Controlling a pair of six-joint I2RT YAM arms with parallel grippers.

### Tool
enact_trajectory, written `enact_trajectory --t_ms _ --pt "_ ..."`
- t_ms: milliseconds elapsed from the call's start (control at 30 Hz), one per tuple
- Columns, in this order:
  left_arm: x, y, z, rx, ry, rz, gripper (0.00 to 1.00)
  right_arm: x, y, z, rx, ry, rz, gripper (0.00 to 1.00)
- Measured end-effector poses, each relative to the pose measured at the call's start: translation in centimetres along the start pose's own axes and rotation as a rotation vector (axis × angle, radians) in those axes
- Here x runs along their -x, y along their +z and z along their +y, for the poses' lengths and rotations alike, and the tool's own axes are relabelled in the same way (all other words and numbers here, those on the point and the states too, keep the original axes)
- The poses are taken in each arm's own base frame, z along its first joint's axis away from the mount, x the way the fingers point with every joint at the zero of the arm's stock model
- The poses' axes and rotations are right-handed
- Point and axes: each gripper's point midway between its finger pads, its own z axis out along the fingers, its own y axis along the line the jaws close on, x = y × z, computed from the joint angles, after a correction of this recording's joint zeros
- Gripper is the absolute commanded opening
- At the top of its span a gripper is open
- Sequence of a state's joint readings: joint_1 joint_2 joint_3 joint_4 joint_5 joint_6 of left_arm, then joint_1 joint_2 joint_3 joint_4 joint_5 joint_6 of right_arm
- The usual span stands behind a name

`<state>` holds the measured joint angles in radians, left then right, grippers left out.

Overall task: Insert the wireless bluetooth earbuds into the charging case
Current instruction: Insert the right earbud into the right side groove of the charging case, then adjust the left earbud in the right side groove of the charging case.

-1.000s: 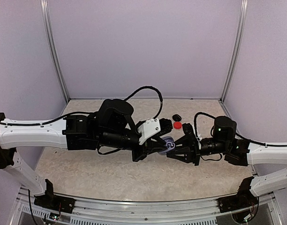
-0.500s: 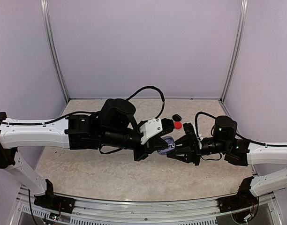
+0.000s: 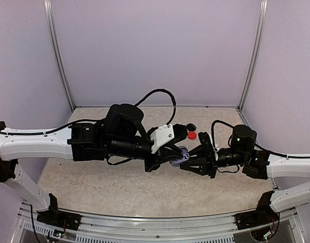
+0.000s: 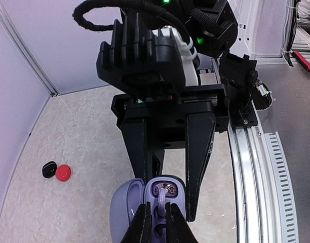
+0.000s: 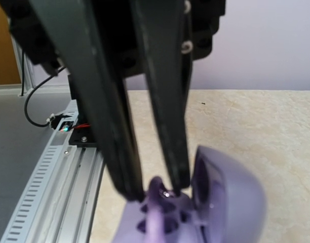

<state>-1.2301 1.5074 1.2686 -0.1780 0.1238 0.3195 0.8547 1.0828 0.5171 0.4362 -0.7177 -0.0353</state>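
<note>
Station: 2 arms meet over the middle of the desk [image 3: 119, 187], left arm reaching in from the left, right arm from the right, tools nose to nose.

Right tool [image 4: 170, 195]: its 2 black fingers stand on either side of the lavender charging case [image 4: 125, 207] and grip it by the sides. The case is open, with its lid hinged back to one side and the inner tray facing the left tool. In the overhead view the case sits between the 2 tools and appears raised off the desk.

Left tool [image 4: 158, 207]: fingers drawn close together, pinching 1 pale lavender earbud [image 4: 159, 200] by its stem. The earbud stands roughly upright at the tray of the open case, between the right tool's fingers. Its head is at or in a well of the tray, where a small metallic glint shows. Whether it is fully seated cannot be told, as the fingertips cover part of it. The right wrist view confirms the 2 long dark fingers coming down onto the tray with the lavender piece between their tips, lid standing to the right of them.

Other items: 1 small red rounded piece [image 3: 192, 135] and 1 small black rounded piece [image 3: 191, 126] lie on the desk just beside each other, black behind red, near the far side of the tools and touched by neither. Whether these are earbuds or cases cannot be told
</note>
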Motion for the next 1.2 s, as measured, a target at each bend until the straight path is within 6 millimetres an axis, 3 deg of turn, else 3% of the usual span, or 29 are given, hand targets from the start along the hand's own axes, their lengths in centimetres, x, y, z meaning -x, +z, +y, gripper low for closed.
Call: enact_trajectory --t_ms 600,667,867,967,1033,1200 --pt "-0.3 1.0 -0.1 -0.011 0.007 0.009 0.0 -0.6 0.1 0.0 0.002 0.021 0.02 0.0" --pt "-0.4 1.1 -0.1 -0.01 0.01 0.017 0.11 -0.8 0.1 0.0 0.003 0.028 0.027 0.0" --pt "-0.2 1.0 -0.7 -0.011 0.032 -0.021 0.77 -0.4 0.1 -0.4 -0.021 0.023 0.012 0.0" --pt "-0.7 -0.6 -1.5 0.0 0.054 -0.07 0.98 -0.2 0.1 -0.5 -0.03 0.021 0.005 0.0" --pt "-0.5 -2.2 -1.6 0.022 0.068 -0.109 0.99 -0.2 0.1 -0.6 -0.033 0.023 0.005 0.0" --pt "2.1 -5.5 0.2 0.114 0.065 -0.239 0.99 -0.1 0.1 -0.5 -0.03 0.022 0.001 0.0"
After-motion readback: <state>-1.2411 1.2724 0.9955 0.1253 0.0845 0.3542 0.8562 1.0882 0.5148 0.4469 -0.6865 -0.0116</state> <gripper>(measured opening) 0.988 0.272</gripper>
